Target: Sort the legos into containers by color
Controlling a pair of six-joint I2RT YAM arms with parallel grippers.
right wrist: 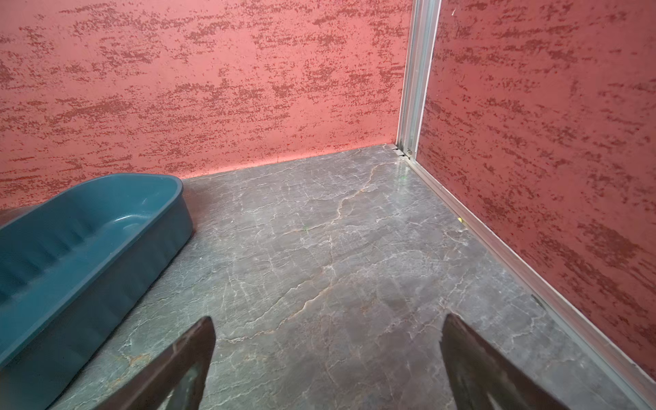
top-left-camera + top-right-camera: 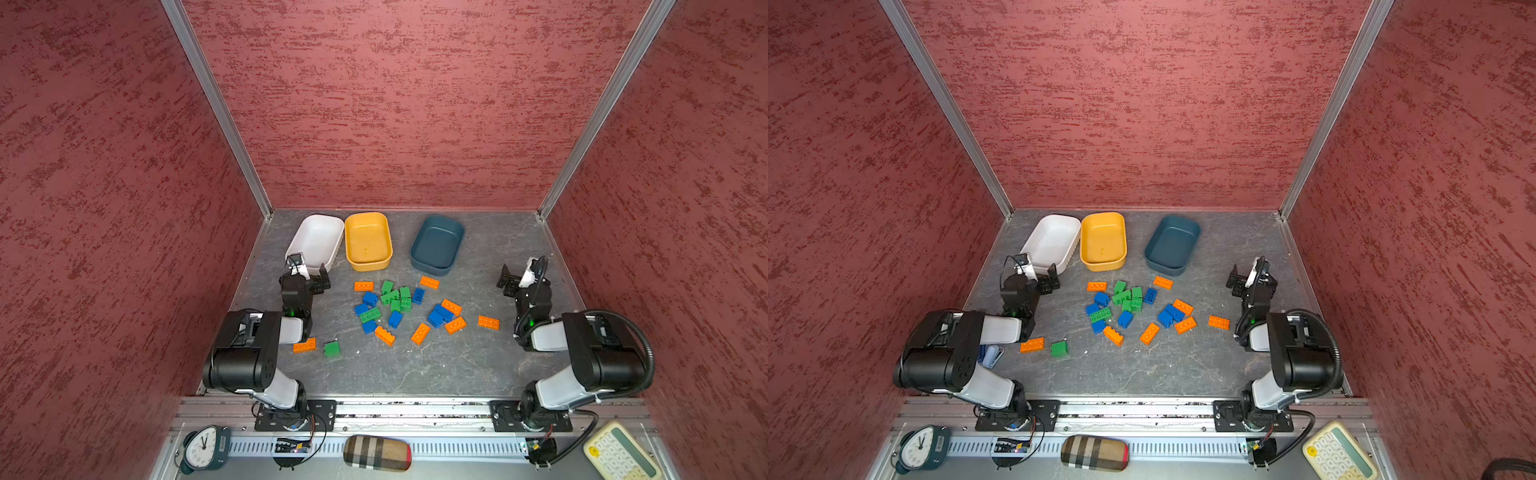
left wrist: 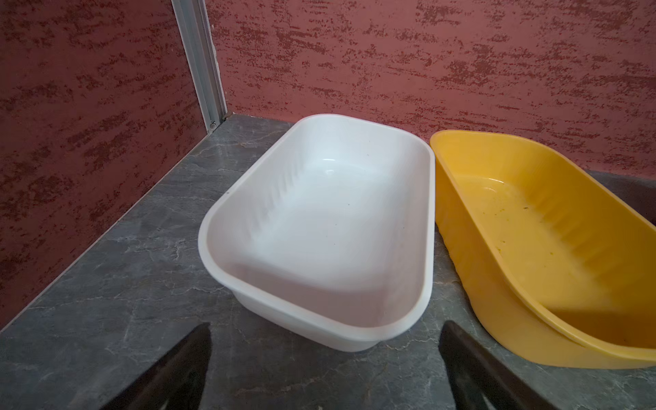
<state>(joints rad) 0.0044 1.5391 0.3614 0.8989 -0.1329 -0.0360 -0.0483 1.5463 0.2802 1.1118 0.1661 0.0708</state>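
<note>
Several orange, blue and green legos point(image 2: 399, 307) point(image 2: 1131, 305) lie scattered mid-table. An orange lego point(image 2: 304, 345) and a green lego point(image 2: 332, 348) sit apart beside the left arm, and another orange lego point(image 2: 488, 322) lies toward the right arm. At the back stand three empty containers: white point(image 2: 316, 241) point(image 3: 319, 227), yellow-orange point(image 2: 368, 241) point(image 3: 532, 248) and dark teal point(image 2: 436, 245) point(image 1: 71, 241). My left gripper point(image 2: 309, 268) point(image 3: 324, 328) is open and empty just in front of the white container. My right gripper point(image 2: 515, 272) point(image 1: 328, 317) is open and empty over bare table right of the teal container.
Red textured walls point(image 2: 395, 104) close in the back and both sides. Past the front rail lie a clock point(image 2: 203, 449), a plaid oblong case point(image 2: 377, 453) and a calculator point(image 2: 619, 455). A blue stapler-like object point(image 2: 992, 355) shows under the left arm.
</note>
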